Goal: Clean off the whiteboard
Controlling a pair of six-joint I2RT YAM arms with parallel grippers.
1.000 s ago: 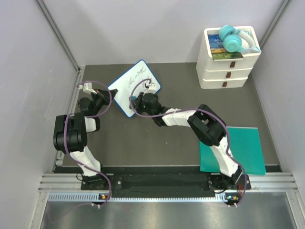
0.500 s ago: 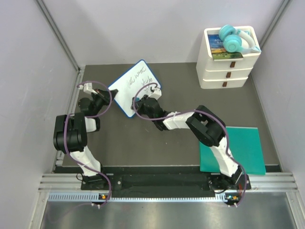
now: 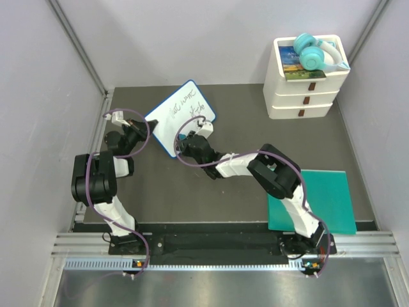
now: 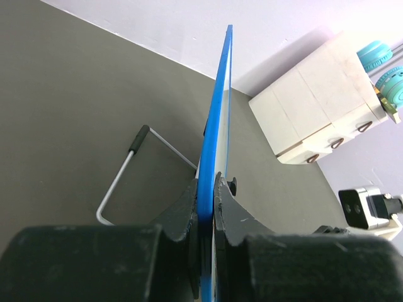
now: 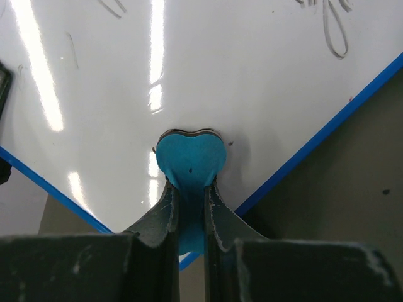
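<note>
The whiteboard [image 3: 181, 117], white with a thin blue rim, stands tilted at the back left of the table, with black scribbles on its upper part. My left gripper [image 3: 142, 130] is shut on its left edge; in the left wrist view the blue rim [image 4: 214, 145] runs up from between the jaws [image 4: 206, 195]. My right gripper [image 3: 186, 142] is shut on a blue heart-shaped eraser [image 5: 190, 157] and presses it against the board's lower part [image 5: 201, 69], near the bottom corner. Scribbles remain at the top of the right wrist view.
A white three-drawer unit [image 3: 305, 80] with teal headphones [image 3: 311, 52] on top stands at the back right. A teal mat [image 3: 323, 201] lies at the front right. The board's wire stand [image 4: 123, 176] shows behind it. Grey walls close in both sides.
My right gripper has slid the eraser slightly down the board, near its lower corner. The left gripper and the board have stayed put.
</note>
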